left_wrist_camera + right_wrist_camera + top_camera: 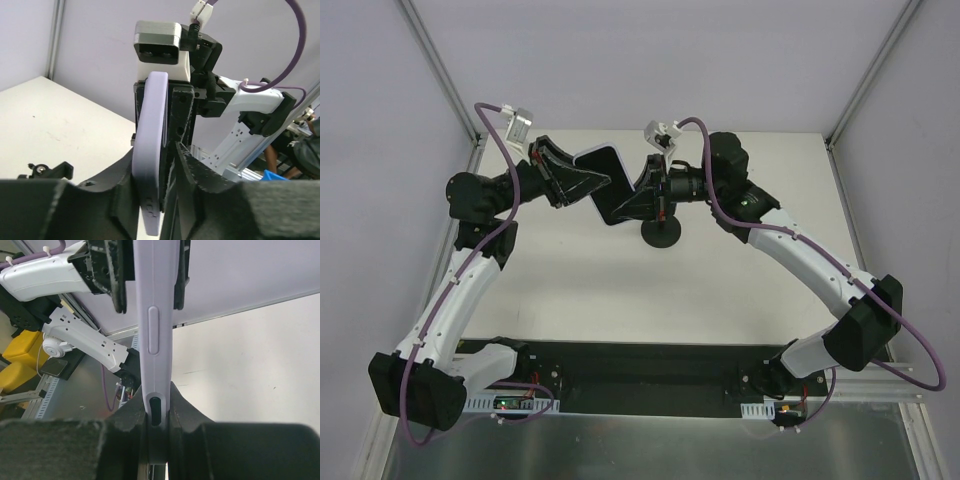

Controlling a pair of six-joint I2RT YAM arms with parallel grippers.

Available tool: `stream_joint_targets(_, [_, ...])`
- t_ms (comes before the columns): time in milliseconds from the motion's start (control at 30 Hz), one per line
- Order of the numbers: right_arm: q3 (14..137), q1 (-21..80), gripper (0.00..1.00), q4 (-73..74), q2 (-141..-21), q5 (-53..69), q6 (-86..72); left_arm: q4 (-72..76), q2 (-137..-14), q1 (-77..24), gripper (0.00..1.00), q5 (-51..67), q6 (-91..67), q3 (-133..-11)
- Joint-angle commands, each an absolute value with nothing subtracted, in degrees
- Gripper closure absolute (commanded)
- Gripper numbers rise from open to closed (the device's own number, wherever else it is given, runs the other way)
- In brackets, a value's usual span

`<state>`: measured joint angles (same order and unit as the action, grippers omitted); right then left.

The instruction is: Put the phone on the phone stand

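The phone, black screen with a pale lavender edge, is held in the air between both grippers at the back middle of the table. My left gripper is closing on its left end. My right gripper is shut on its right end. In the left wrist view the phone stands edge-on between my fingers. In the right wrist view the phone is pinched low between my fingers. The phone stand shows its round black base just under and right of the phone. Its clamp head shows low left.
The white table is walled by pale panels at the back and sides, with metal posts at the far corners. A black strip holding both arm bases runs along the near edge.
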<state>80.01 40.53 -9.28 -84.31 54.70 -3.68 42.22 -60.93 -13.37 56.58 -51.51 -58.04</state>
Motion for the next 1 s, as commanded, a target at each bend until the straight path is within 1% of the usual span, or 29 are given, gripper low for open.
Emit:
stream_joint_targets(0, [82.2,40.4,0.99,-14.4,-82.5,58.3,-2.8,47.8,-60.8,-12.4,0.79,58.2,-53.3,-59.8])
stream_joint_targets(67, [82.4,40.4,0.99,-14.6,-82.9,58.9,-3.2,47.8,-60.8,-12.3,0.81,58.6,-53.2,-59.9])
stream_joint_targets(100, [82.5,40.4,0.99,-14.6,-83.1,59.3,-3.3,47.6,-60.7,-12.2,0.8,59.1,-52.9,-60.1])
stream_joint_targets(133, [82.6,40.4,0.99,-14.6,-83.2,59.5,-3.3,47.5,-60.7,-12.1,0.72,59.4,-52.6,-60.3])
stream_joint_targets(200, [82.6,40.4,0.99,-14.6,-83.3,60.1,-3.3,46.8,-60.6,-12.0,0.65,59.8,-51.9,-60.6])
stream_joint_targets(233, [82.6,40.5,0.99,-14.6,-83.4,60.3,-3.3,46.8,-60.6,-12.0,0.6,60.0,-51.9,-60.6])
stream_joint_targets(333, [83.1,40.5,0.99,-14.6,-83.9,61.3,-3.7,46.8,-60.6,-12.0,0.58,60.4,-51.8,-60.6])
stream_joint_targets(500, [83.3,40.5,0.99,-14.8,-84.5,62.5,-3.9,47.5,-60.6,-12.0,0.61,60.6,-52.2,-60.6])
stream_joint_targets(633, [83.5,40.5,0.99,-14.8,-84.6,62.8,-4.0,48.8,-60.6,-12.0,0.57,60.8,-53.3,-60.6])
stream_joint_targets(667, [83.5,40.4,0.99,-14.8,-84.7,62.8,-4.0,49.0,-60.6,-12.0,0.57,60.8,-53.3,-60.5])
stream_joint_targets(867, [83.8,40.5,0.99,-14.4,-85.0,62.9,-4.0,49.0,-60.6,-12.0,0.7,60.6,-53.2,-60.5])
stream_joint_targets(900, [83.8,40.7,0.99,-14.4,-85.0,63.1,-3.9,49.0,-60.7,-12.0,0.75,60.6,-53.1,-60.5])
stream_joint_targets(967, [83.8,40.8,0.99,-14.2,-85.0,63.1,-3.7,49.0,-61.1,-12.0,0.81,60.6,-53.2,-60.6])
